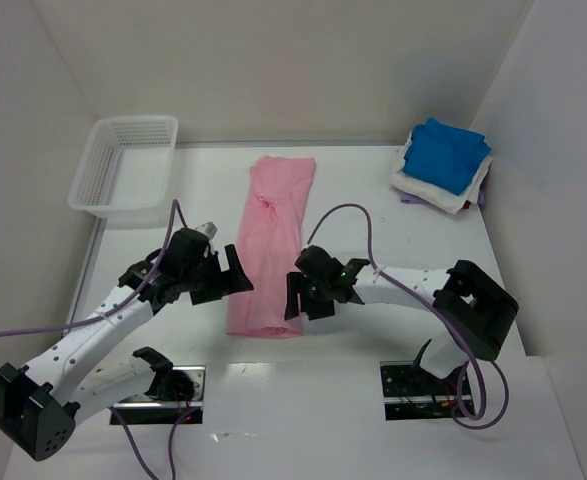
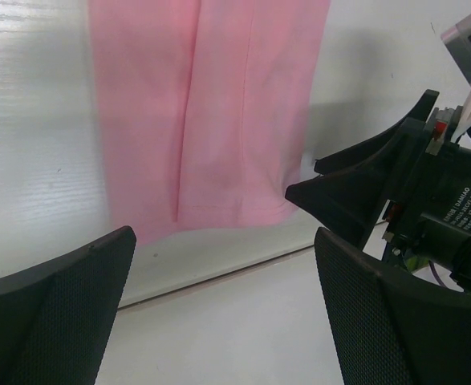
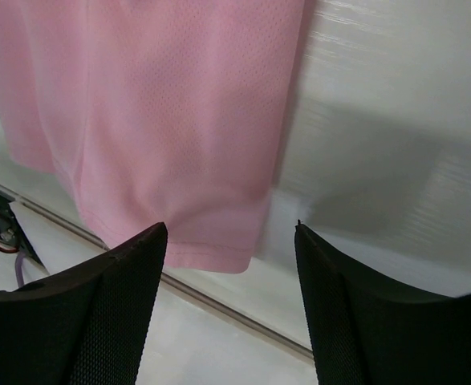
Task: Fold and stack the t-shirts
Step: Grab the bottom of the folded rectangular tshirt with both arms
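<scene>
Lying as a long folded strip at frame centre, pink shirt (image 1: 268, 250): light, limp, likely to sag and slide. Left gripper (image 1: 231, 282) gapes empty beside it; right gripper (image 1: 303, 300) jaws apart over lower right corner, nothing pinched. Best hold, I judge: hem corners

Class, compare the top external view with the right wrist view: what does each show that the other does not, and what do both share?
Only the top external view shows the white mesh basket, the blue t-shirt lying on the white t-shirt, and the left gripper. Only the right wrist view shows the pink t-shirt with its fine weave and near hem up close. Both show the pink t-shirt and the open right gripper at its near end.
</scene>
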`<state>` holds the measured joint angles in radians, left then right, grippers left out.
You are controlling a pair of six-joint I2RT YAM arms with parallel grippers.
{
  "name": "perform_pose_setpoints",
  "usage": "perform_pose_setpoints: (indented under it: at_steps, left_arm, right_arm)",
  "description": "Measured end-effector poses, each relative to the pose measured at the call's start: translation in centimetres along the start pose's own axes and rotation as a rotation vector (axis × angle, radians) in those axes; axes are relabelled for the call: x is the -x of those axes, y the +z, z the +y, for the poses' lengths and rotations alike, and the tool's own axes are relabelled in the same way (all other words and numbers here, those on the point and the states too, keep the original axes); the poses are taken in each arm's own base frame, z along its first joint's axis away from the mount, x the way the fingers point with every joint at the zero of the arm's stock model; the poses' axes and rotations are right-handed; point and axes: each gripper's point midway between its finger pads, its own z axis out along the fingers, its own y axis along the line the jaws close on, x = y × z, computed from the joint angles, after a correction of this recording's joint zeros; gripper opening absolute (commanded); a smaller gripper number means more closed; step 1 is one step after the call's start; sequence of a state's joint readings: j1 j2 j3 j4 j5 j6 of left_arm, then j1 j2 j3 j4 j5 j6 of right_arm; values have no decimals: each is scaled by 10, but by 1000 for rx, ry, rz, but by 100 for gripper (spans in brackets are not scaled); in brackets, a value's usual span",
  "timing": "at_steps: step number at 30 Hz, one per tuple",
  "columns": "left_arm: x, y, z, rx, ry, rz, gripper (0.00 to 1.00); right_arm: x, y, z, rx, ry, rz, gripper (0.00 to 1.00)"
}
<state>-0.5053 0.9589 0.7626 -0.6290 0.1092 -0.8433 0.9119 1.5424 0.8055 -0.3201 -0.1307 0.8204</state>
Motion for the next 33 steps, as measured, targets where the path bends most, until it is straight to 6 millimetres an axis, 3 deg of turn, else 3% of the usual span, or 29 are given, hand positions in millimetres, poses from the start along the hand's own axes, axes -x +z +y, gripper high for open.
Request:
perform_pose_setpoints:
  at_steps: [5, 9, 16, 23, 27, 33]
  left_arm:
    - [-2, 1, 2, 3, -2, 4, 100]
    - [-3, 2, 3, 8, -3, 9, 100]
    - [-4, 2, 3, 8, -3, 11, 100]
    - [-21, 6, 7, -9, -37, 66, 100]
    - [-39, 7, 15, -17, -67, 109, 100]
    - [-46, 14, 16, -6, -97, 157, 100]
  right_arm:
    - [-3, 7, -3, -7, 5, 14, 58]
    - [-5, 11, -1, 3, 5, 21, 44]
    - [-8, 16, 0, 20, 24, 21, 1]
    - [-8, 12, -9, -8, 60, -9, 0]
    - [-11, -3, -20, -24, 80, -51, 0]
    - [-7, -20, -29, -20, 120, -111, 0]
